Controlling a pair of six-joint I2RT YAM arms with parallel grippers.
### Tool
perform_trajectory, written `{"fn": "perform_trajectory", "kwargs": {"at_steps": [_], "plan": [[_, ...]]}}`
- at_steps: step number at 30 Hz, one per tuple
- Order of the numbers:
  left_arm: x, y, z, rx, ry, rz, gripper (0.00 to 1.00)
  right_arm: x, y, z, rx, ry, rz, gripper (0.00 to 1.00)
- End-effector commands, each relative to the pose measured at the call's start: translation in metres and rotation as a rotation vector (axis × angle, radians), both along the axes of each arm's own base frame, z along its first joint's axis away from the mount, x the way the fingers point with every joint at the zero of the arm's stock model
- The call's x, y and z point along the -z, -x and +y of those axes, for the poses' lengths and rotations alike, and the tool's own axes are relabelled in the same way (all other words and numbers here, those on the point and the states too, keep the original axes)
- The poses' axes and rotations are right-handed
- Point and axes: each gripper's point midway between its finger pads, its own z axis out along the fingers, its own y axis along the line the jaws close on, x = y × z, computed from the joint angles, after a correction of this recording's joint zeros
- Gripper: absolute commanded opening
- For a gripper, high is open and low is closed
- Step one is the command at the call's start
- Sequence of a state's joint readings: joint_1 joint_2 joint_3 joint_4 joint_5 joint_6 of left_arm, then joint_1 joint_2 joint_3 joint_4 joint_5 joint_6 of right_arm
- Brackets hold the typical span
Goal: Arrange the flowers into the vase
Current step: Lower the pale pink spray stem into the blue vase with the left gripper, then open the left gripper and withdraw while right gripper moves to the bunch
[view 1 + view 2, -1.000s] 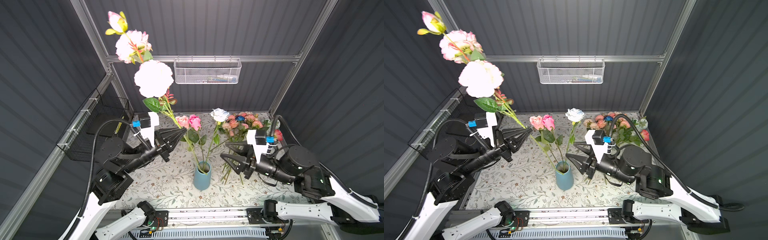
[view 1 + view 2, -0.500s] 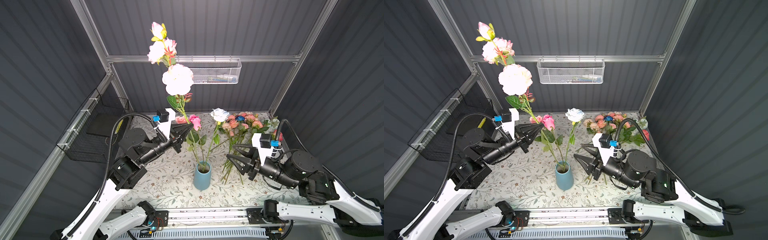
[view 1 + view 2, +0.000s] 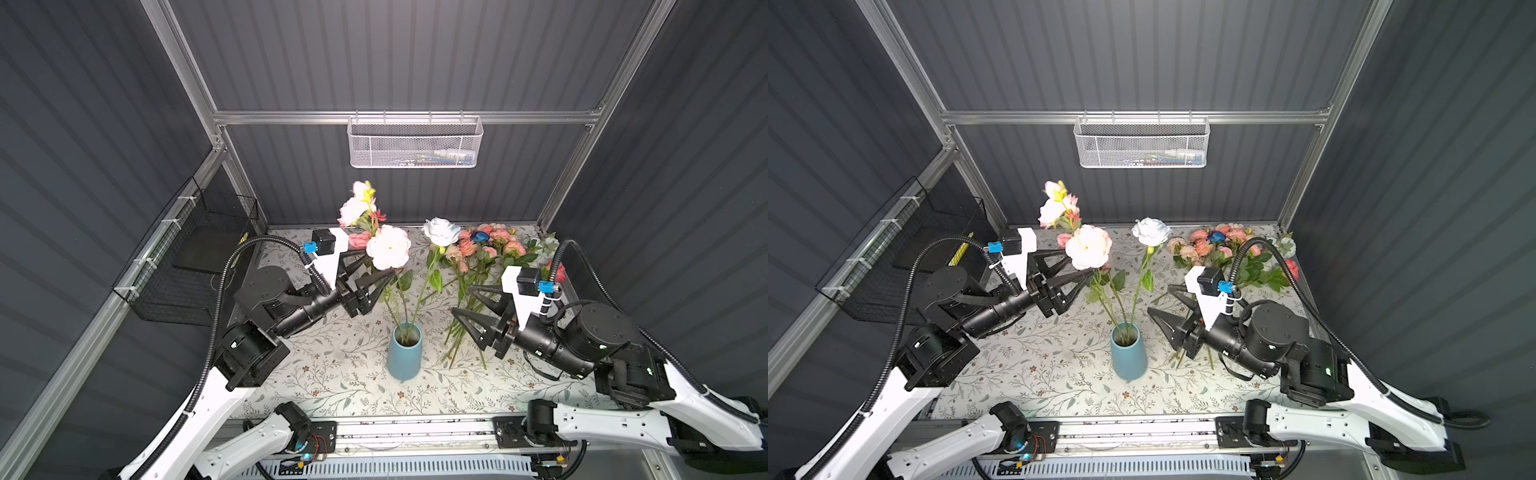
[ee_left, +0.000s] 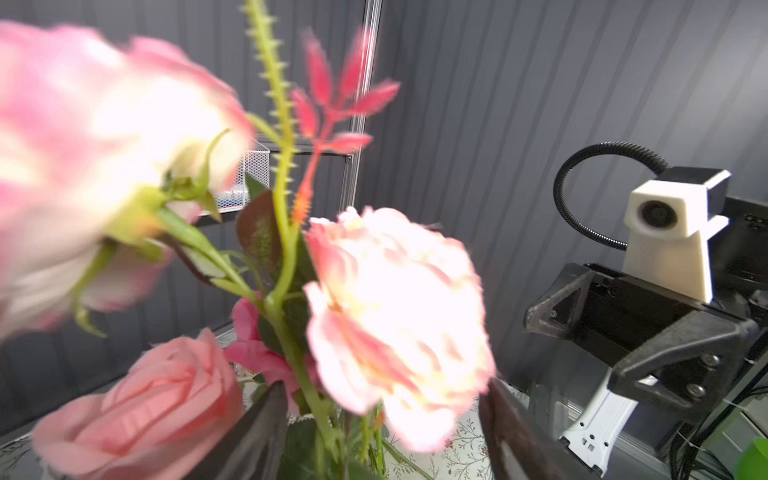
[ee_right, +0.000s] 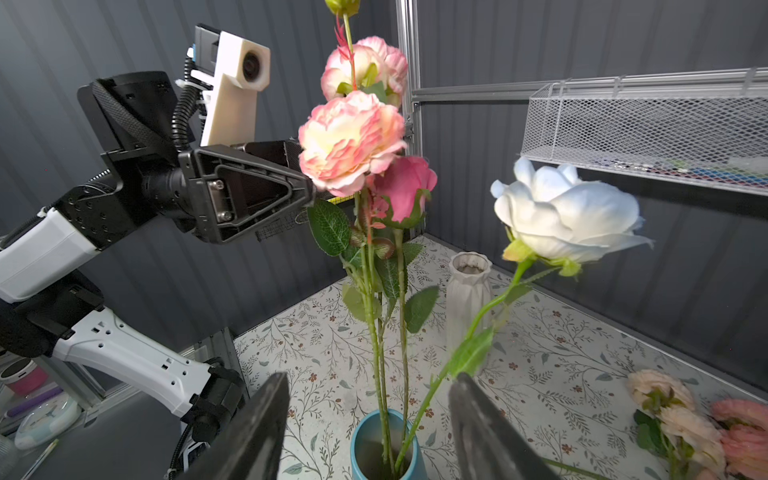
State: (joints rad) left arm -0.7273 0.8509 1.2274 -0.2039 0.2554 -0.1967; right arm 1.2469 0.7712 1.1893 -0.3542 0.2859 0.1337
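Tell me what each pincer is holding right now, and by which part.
Nothing is held. The left pincer is open around the peony stem, which sits in the blue vase. The right pincer is open and empty beside the vase.

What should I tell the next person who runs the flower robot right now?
The left gripper is open, jaws either side of the stem of the peony spray, not gripping.
The right gripper is open and empty, beside the blue vase.
Done: peony spray, pink rose and white rose stand in the vase.
Left: the pile of flowers lying at the back right.
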Motion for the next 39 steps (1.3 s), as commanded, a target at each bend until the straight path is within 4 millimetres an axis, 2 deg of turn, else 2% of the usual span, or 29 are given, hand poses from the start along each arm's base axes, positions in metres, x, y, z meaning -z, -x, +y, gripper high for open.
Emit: {"fn": "perform_trajectory", "kwargs": {"at_steps": [1,5,9,12,15,18,25,31,36,39], "plan": [[-0.012,0.011,0.003,0.029,0.04,-0.01,0.79,0.009,-0.008,-0.005,0.054,0.01,0.02,0.65],[-0.02,0.015,0.015,-0.006,0.085,-0.012,0.83,0.028,-0.017,-0.01,0.105,0.029,0.065,0.68],[-0.026,0.017,0.041,-0.104,0.153,-0.005,0.88,0.052,-0.026,-0.017,0.153,0.026,0.131,0.72],[-0.024,0.017,0.067,-0.204,0.224,0.018,0.95,0.089,-0.037,-0.024,0.208,0.067,0.21,0.72],[-0.012,0.017,0.088,-0.287,0.267,0.05,1.0,0.132,-0.056,-0.032,0.267,0.08,0.327,0.71],[0.011,0.015,0.097,-0.331,0.273,0.107,1.0,0.186,-0.082,-0.046,0.357,0.099,0.482,0.68],[0.091,0.009,0.114,-0.435,0.248,0.276,1.0,0.275,-0.151,-0.082,0.566,0.085,0.762,0.61],[0.15,0.01,0.124,-0.485,0.244,0.408,1.0,0.328,-0.199,-0.122,0.729,0.067,0.922,0.56],[0.198,0.008,0.12,-0.5,0.216,0.526,1.0,0.354,-0.238,-0.134,0.784,0.093,0.994,0.51],[0.217,0.007,0.119,-0.509,0.207,0.576,1.0,0.37,-0.257,-0.139,0.821,0.104,1.033,0.47]]}}
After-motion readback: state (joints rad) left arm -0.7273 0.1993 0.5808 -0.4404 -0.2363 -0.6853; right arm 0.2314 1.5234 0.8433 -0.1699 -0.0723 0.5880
